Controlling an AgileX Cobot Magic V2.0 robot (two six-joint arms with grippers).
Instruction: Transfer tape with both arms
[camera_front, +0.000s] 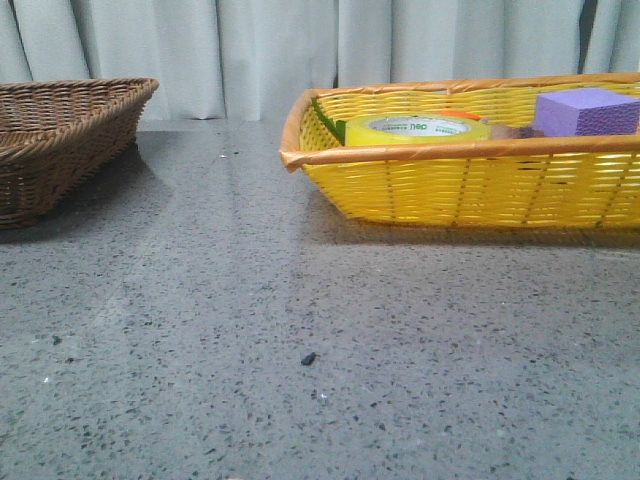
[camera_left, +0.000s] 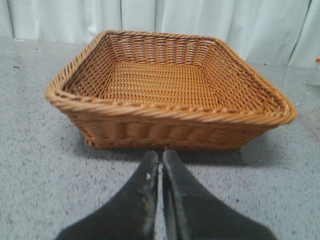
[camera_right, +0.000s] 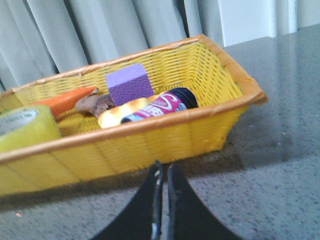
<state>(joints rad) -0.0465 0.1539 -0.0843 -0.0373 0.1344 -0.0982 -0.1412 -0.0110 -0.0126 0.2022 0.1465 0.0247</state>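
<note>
— Lying flat inside the yellow basket (camera_front: 470, 185), at the upper right of the front frame, is the tape (camera_front: 417, 129); only its upper part is seen above the orange rim. What is seen beside it?

— A purple foam block (camera_front: 585, 110) is seen to its right, apart from it, with something orange and something brown partly hidden between them. In the right wrist frame the tape (camera_right: 25, 127) is cut off at the left edge, and a carrot-like orange piece (camera_right: 65, 99), a brown lump (camera_right: 95, 104) and a printed canister (camera_right: 150, 109) lying on its side are shown past it.

— How are the grippers held?

— The right gripper (camera_right: 162, 172) is clenched, its black fingers pressed together on nothing, just outside the basket's near wall. The left gripper (camera_left: 160, 160) is likewise closed on nothing, close before the brown wicker basket (camera_left: 170, 107).

— And the open room?

— A wide stretch of grey speckled tabletop (camera_front: 250, 330) is left bare between the two baskets, which are well apart at the upper left and upper right of the front frame. One small dark speck (camera_front: 308, 358) is seen near the middle. Pale pleated curtains (camera_front: 260, 50) are hung behind.
</note>
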